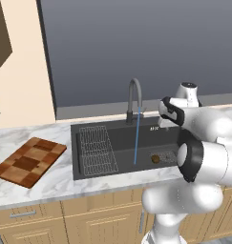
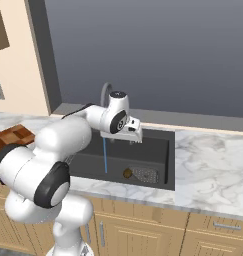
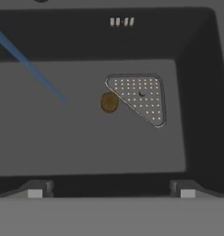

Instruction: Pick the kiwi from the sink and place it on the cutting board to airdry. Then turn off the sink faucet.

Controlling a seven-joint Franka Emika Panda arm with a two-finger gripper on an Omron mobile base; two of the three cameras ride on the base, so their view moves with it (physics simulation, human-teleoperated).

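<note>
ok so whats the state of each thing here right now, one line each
small brownish-olive kiwi: lying on the sink floor beside the drain grate, not held
tall dark grey gooseneck faucet: on, water streaming down
dark grey rectangular sink: holds the kiwi and a wire rack
checkered wooden cutting board: flat on the counter, nothing on it
gripper: open, above the sink

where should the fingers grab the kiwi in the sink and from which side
Grip the small round brownish-olive kiwi across its middle, coming straight down from above. It lies on the flat floor of the dark grey sink basin, right beside the perforated drain grate, so set the open gripper fingers clear of that edge.
</note>
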